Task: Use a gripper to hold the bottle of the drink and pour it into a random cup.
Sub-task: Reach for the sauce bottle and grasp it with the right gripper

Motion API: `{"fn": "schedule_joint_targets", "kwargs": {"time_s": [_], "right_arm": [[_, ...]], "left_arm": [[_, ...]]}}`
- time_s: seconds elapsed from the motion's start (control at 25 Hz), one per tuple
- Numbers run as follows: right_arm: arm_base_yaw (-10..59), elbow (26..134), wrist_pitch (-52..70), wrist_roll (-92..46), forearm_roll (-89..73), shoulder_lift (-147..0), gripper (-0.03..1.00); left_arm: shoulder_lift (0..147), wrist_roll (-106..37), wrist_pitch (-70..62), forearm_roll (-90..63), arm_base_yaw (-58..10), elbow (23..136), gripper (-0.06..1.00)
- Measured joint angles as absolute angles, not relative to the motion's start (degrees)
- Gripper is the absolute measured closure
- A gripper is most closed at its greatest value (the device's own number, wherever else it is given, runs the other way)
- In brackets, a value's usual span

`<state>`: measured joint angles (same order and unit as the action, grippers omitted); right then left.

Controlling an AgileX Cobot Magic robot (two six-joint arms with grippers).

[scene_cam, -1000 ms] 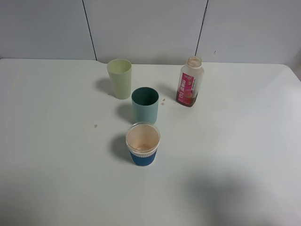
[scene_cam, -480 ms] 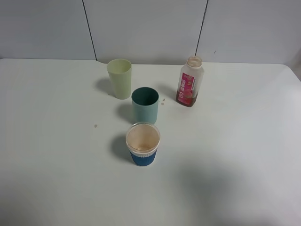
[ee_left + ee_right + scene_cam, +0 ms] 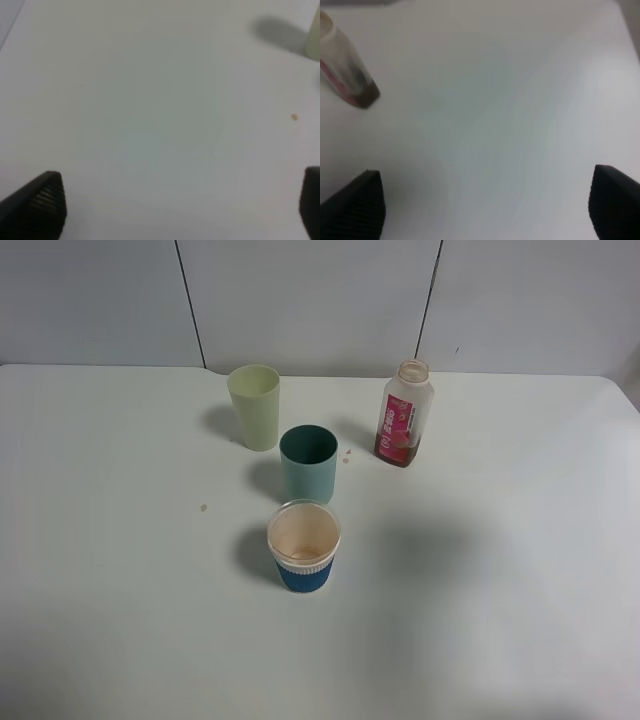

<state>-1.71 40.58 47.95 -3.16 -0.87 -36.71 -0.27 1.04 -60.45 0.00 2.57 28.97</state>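
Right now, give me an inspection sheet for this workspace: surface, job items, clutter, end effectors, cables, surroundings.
Surface: white table, small crumb left of the cups.
Job's things: bottle upright, capless, dark liquid at its bottom; teal cup upright, apart from it.
Clutter: pale yellow-green cup; blue-sleeved clear cup, both upright.
End effectors: left end effector open, empty; right end effector open, empty.
Cables: nothing seen.
Surroundings: grey panelled wall behind the table.
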Motion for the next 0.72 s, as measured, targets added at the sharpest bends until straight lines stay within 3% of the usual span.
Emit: {"fn": "schedule_joint_targets", "kwargs": {"time_s": [0.44,0.72], "right_arm": [[-1.7,40.6,31.6,-4.6,0.0,-64.1,0.16],[-0.8,40.6,22.8,-7.8,3.1,-73.9,0.16]], "left_arm": [[-0.3,1.0,-60.5,0.0,2.6,29.0,0.01],[-0.3,1.0,-60.5,0.0,2.6,29.0,0.01]]}}
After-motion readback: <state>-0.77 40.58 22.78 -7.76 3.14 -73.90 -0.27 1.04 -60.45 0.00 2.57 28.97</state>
